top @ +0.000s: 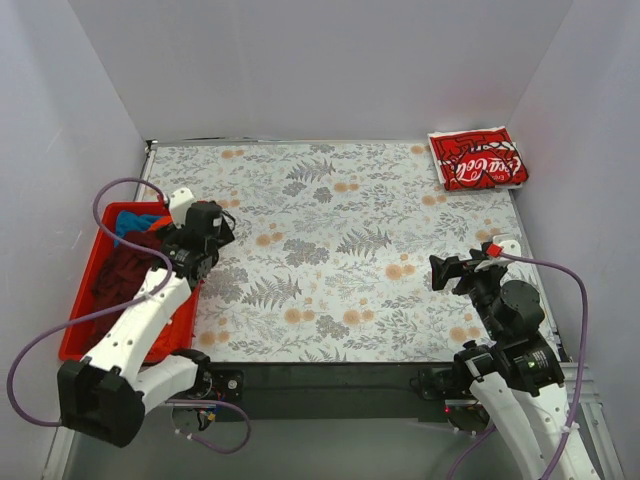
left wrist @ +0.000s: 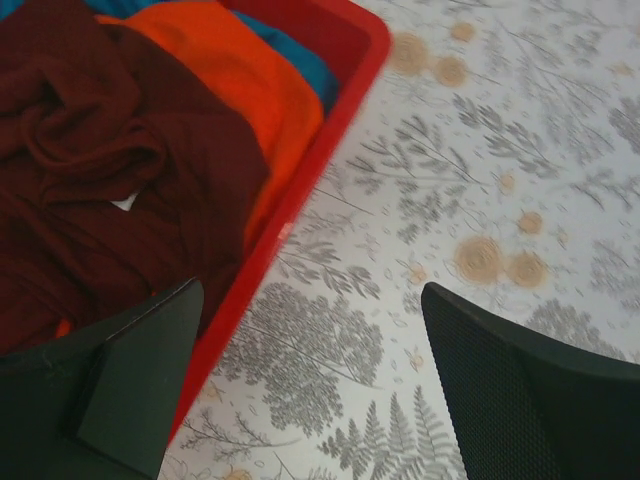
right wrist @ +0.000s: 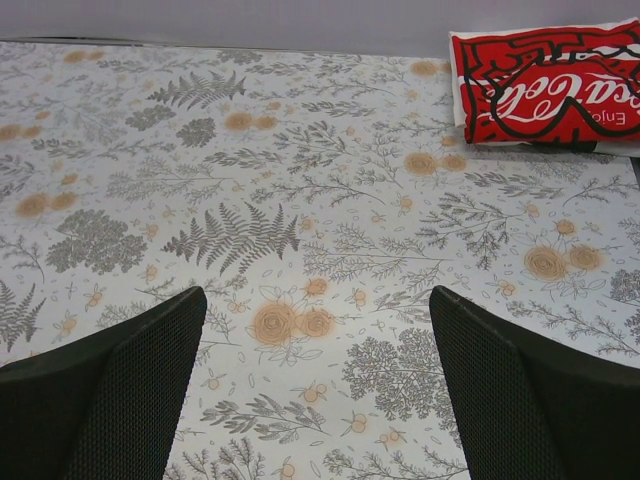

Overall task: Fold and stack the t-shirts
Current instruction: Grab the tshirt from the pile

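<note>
A crumpled, soft maroon t-shirt [left wrist: 120, 180] is lying heaped over an orange t-shirt [left wrist: 240, 80] and a blue t-shirt [left wrist: 305, 65] in the glossy red plastic bin [left wrist: 345, 120] at the left of the floral-patterned desk [top: 330, 250], a flat-folded red Coca-Cola t-shirt [top: 478, 158] is sitting at its far right corner, and the left claw [left wrist: 310, 300] and right claw [right wrist: 315, 295] are gaping wide, gripping nothing.

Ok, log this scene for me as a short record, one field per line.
folded: red Coca-Cola shirt, far right corner of the table
bin: red, at the table's left edge; holds maroon shirt, orange shirt, blue shirt, all crumpled
left jaws: open, empty, over the bin's rim
right jaws: open, empty, over bare table
</note>
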{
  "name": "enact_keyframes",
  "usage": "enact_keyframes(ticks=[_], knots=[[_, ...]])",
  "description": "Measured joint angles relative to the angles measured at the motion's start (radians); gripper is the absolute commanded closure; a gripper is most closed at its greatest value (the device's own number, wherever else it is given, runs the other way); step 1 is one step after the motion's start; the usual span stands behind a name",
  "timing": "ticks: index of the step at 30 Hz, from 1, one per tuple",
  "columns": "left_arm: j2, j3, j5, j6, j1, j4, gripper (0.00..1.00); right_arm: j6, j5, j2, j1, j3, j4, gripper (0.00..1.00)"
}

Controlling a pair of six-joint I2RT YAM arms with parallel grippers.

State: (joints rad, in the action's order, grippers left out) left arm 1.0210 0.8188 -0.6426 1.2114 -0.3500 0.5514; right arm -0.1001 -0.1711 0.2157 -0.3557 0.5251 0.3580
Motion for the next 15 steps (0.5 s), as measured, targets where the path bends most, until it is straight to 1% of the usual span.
enact_keyframes(ticks=[5, 9, 11, 15], knots=[[0.118, 0.047, 0.029, 0.001, 0.276, -0.010, 0.12, 0.000, 0.015, -0.023, -0.013, 0.000, -0.001, 0.02], [0.180, 0.045, 0.059, 0.009, 0.434, -0.031, 0.12, 0.000, 0.019, -0.029, -0.023, 0.000, -0.001, 0.02], [0.221, 0.043, 0.068, 0.023, 0.481, -0.044, 0.12, 0.000, 0.021, -0.032, -0.027, 0.000, -0.001, 0.02], [0.311, 0.035, 0.084, 0.050, 0.510, -0.071, 0.14, 0.000, 0.024, -0.033, -0.033, 0.000, -0.001, 0.01]])
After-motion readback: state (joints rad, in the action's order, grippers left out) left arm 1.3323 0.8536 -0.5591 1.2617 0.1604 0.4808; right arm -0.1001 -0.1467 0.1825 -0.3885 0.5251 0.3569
